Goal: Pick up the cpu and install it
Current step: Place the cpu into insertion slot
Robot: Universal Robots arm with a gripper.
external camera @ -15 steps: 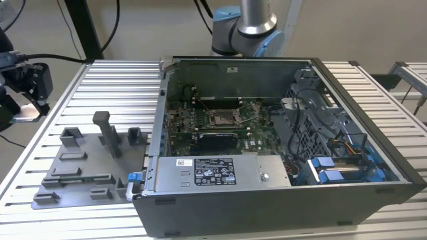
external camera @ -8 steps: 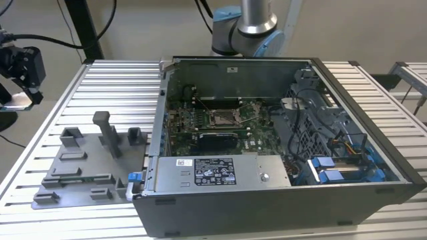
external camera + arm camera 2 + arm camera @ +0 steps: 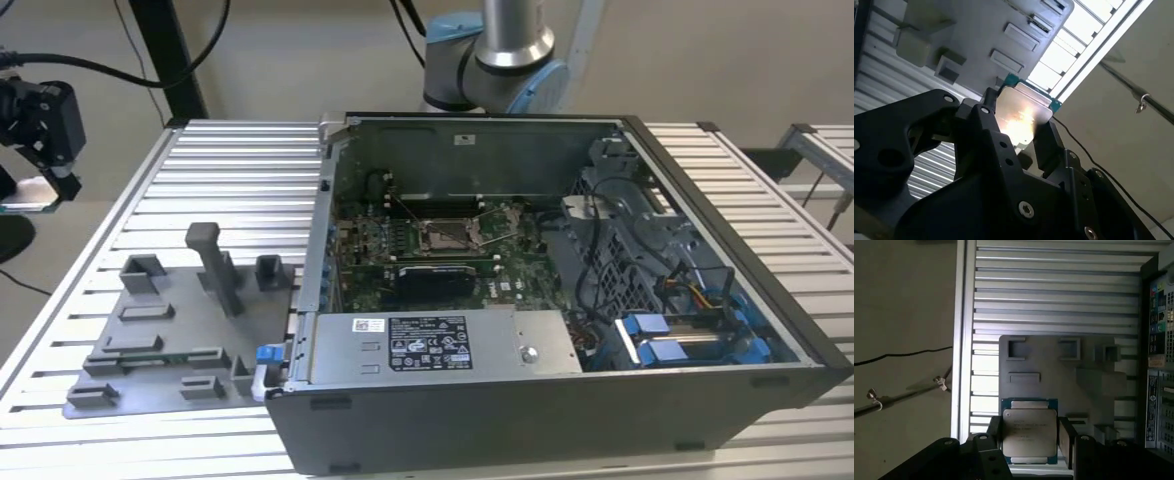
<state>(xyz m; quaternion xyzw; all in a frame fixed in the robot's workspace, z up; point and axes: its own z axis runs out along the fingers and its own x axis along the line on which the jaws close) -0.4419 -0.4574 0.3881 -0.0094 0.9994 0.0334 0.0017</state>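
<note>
The cpu [image 3: 1029,432] is a flat square chip with a pale silver top and a teal-green rim, also in the second wrist view [image 3: 1021,117]. My gripper [image 3: 1030,440] is shut on it, one black finger [image 3: 994,436] on each of two opposite edges. In the exterior view the gripper [image 3: 51,180] hangs high at the exterior view's left, past the table's edge, with the cpu's pale edge [image 3: 27,207] below it. The open computer case [image 3: 561,400] lies well to the right, its motherboard socket [image 3: 447,235] bare with the metal frame raised.
A grey fixture plate [image 3: 174,330] with posts and slots lies on the ribbed aluminium table [image 3: 214,170], left of the case. A white-labelled power supply [image 3: 427,342] sits at the case's front. The arm's base [image 3: 494,60] stands behind the case. Cables trail on the floor [image 3: 904,355].
</note>
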